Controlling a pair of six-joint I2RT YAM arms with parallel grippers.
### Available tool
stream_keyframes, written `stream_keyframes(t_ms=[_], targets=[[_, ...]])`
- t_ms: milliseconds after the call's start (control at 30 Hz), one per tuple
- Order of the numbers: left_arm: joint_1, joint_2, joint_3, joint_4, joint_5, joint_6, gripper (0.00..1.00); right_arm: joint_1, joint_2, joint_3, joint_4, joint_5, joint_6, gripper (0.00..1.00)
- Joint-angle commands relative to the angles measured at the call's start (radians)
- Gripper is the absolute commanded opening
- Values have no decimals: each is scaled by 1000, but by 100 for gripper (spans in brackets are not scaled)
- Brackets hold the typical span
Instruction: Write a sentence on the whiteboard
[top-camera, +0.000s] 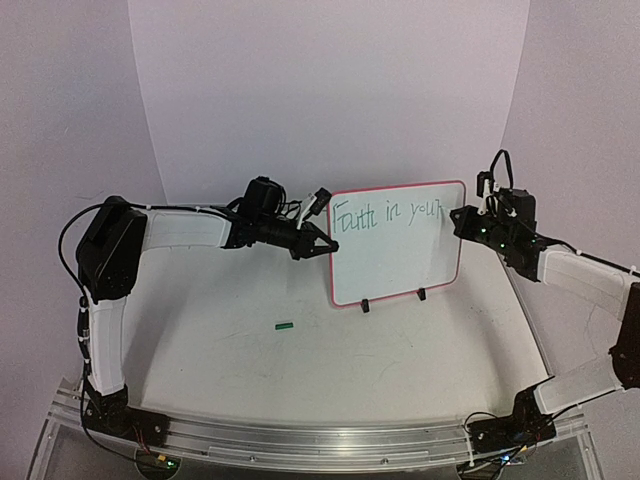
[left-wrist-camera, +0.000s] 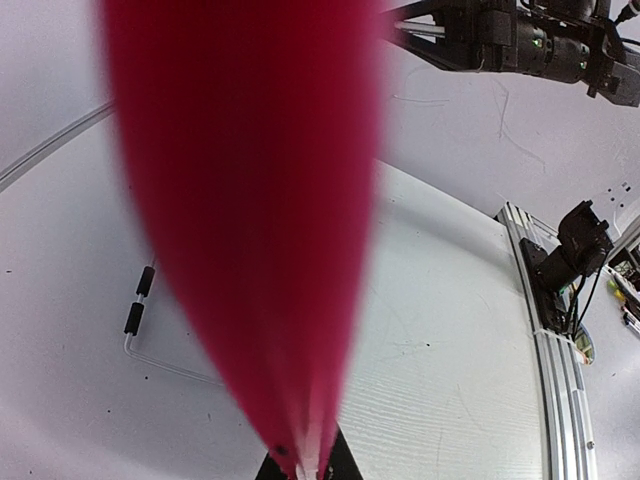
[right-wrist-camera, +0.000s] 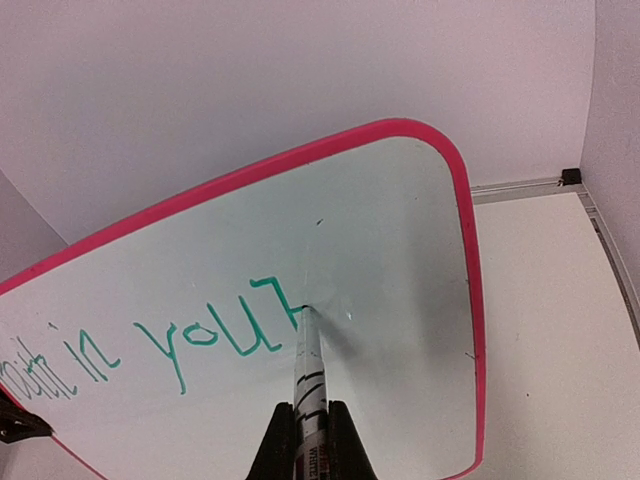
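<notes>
The whiteboard (top-camera: 400, 250) stands upright on two black feet at mid-table, white with a red-pink rim (right-wrist-camera: 466, 250). Green lettering, the sentence (top-camera: 385, 213), reads "Faith in your" along its top; the "you" and a partial last letter (right-wrist-camera: 225, 335) show in the right wrist view. My right gripper (right-wrist-camera: 311, 430) is shut on a marker (right-wrist-camera: 308, 370) whose tip touches the board just right of that letter. My left gripper (top-camera: 318, 245) is shut on the board's left rim (left-wrist-camera: 250, 220), which fills the left wrist view as a red blur.
A small green marker cap (top-camera: 285, 324) lies on the table in front of the board, to its left. White walls enclose the back and sides. The aluminium rail (top-camera: 300, 440) with both arm bases runs along the near edge.
</notes>
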Motion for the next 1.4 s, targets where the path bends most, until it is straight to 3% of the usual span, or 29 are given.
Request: stream_keyframes(t_ms=[0,200,500,833,1133,1367], targets=[[-40,51,-23,-227,4,36,0,-6,2,43,26,24,-5,0],[-40,51,-23,-228,4,36,0,-6,-28,31,25,12,2,0],[-40,49,-23,-231,-3,42,0,-6,-214,-4,-85,-38,45,0],[-40,50,-21,-232,2,39,0,1,-243,-22,-162,-289,22,0],[-40,43,-22,-231,4,39,0,207,-209,-55,-139,-270,-14,0],[-40,43,-23,-229,9,34,0,320,-169,-135,46,-232,62,0]])
